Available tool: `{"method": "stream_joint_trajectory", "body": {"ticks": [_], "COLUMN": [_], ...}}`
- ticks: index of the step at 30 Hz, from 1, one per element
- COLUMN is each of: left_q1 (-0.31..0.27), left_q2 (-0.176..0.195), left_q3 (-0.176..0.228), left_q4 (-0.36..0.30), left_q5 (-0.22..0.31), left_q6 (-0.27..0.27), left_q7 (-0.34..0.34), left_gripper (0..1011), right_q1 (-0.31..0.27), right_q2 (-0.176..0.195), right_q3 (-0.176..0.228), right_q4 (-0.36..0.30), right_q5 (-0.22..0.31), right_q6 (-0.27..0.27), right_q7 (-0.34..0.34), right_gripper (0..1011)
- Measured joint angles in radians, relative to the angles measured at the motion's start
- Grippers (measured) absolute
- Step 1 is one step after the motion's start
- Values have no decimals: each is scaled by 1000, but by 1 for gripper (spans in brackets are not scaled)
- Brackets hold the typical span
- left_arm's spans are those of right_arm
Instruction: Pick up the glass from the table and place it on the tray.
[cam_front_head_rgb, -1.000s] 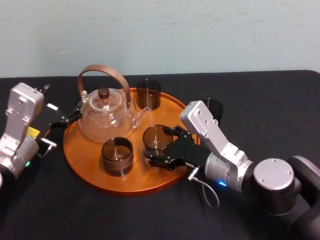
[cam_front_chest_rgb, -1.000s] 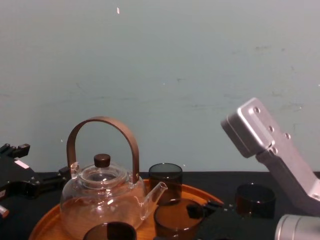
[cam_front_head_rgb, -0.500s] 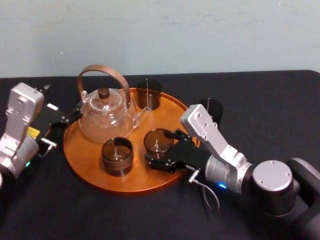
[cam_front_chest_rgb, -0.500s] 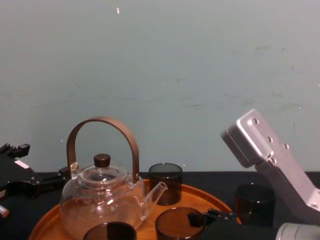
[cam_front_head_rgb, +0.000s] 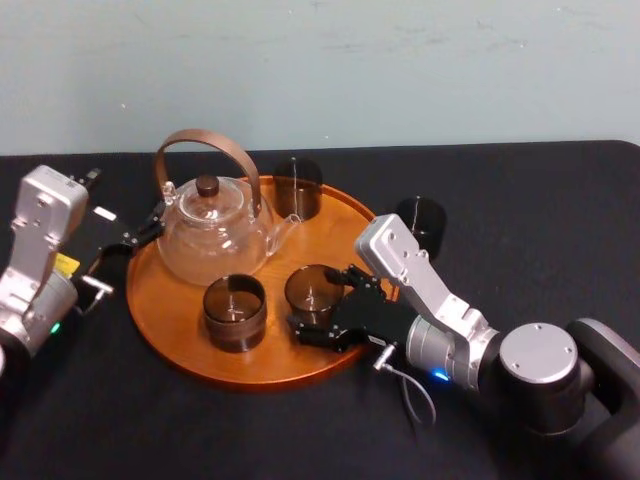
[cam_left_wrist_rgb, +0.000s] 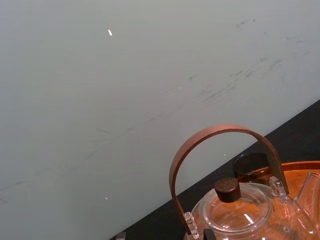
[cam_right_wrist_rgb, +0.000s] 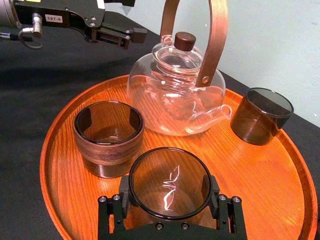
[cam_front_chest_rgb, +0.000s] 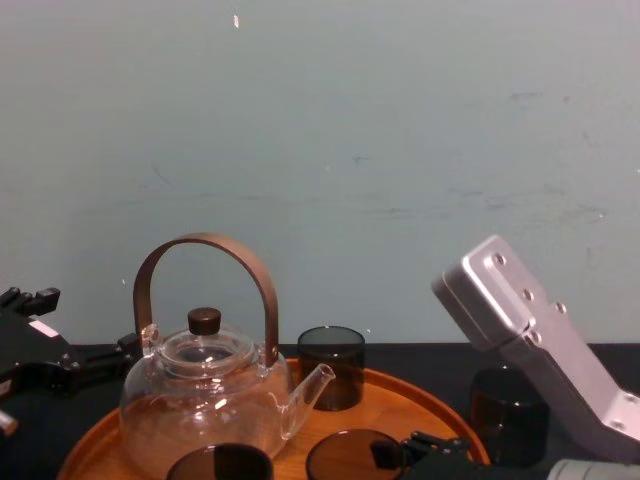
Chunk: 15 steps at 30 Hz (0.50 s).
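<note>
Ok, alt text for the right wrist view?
The right end effector has its open jaws around a smoky glass on the wooden tray. Behind stand a second glass, a teapot and a third glass; the left end effector sits past the rim.

Head view overhead, chest view low; both share tray (cam_front_head_rgb: 270, 352).

Soft, even light (faint shadows on the tray (cam_right_wrist_rgb: 250, 165)), white glints on teapot (cam_right_wrist_rgb: 172, 95) and glass (cam_right_wrist_rgb: 168, 187).
</note>
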Motion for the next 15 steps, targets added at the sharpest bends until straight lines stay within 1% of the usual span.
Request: {"method": "stream_joint_trajectory", "body": {"ticks": [12,15], "left_q1": [0,0], "left_q2": [0,0], "left_q3": [0,0], "left_q4": [0,0], "left_q5": [0,0], "left_q6": [0,0], "left_q7": [0,0], "left_gripper": [1001,1001], "right_q1": [0,0], "right_q2": [0,0], "right_q3": [2,2], "right_q4": [0,0], "right_q5": [0,0], "right_q6": [0,0], "right_q7": [0,-1], "right_gripper": [909,955]}}
